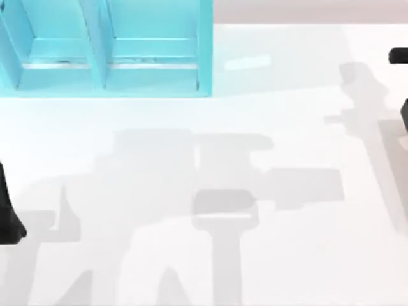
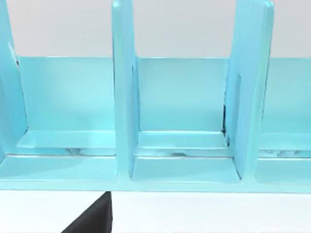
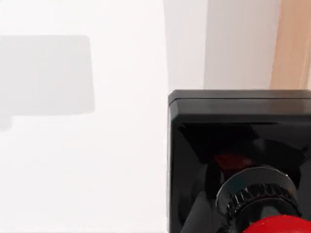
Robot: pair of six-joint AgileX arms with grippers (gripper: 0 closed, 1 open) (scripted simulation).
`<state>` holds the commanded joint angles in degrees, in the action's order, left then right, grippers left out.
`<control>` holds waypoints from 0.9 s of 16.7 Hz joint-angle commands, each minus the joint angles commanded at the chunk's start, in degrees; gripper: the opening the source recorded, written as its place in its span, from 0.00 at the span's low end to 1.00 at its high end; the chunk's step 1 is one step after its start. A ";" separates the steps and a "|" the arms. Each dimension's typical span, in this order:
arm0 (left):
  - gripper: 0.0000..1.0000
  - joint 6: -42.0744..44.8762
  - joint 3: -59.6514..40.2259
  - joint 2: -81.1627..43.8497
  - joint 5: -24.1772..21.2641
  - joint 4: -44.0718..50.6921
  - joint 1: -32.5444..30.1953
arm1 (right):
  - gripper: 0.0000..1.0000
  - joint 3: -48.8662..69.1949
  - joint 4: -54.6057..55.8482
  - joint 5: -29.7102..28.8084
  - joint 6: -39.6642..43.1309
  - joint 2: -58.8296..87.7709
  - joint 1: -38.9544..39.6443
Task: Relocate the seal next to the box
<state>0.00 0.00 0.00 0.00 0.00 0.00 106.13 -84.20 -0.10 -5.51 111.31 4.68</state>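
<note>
The seal (image 3: 238,145) looms close in the right wrist view: a glossy black square base on the white table, with its red round knob (image 3: 277,227) above a dark ribbed collar. The box (image 1: 153,70) is a light blue open rack with upright dividers at the table's far left. It faces the left wrist camera as the same box (image 2: 184,121), its bays empty. My left arm (image 1: 9,220) is a dark shape at the left edge. Dark parts of my right arm (image 1: 400,57) poke in at the right edge.
The white table (image 1: 204,268) carries only grey arm shadows across its middle. A tan strip (image 3: 291,43) runs beyond the seal in the right wrist view. A black wedge (image 2: 92,221) sits low in the left wrist view, in front of the box.
</note>
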 joint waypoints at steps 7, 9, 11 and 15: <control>1.00 0.00 0.00 0.00 0.00 0.00 0.00 | 0.00 -13.03 12.35 0.07 -0.09 -0.43 0.03; 1.00 0.00 0.00 0.00 0.00 0.00 0.00 | 0.00 -13.51 12.81 0.07 -0.09 -0.42 0.02; 1.00 0.00 0.00 0.00 0.00 0.00 0.00 | 0.00 -13.51 12.81 0.07 -0.09 -0.42 0.02; 1.00 0.00 0.00 0.00 0.00 0.00 0.00 | 0.30 -13.51 12.81 0.07 -0.09 -0.42 0.02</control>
<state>0.00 0.00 0.00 0.00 0.00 0.00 92.62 -71.38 -0.03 -5.60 110.89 4.70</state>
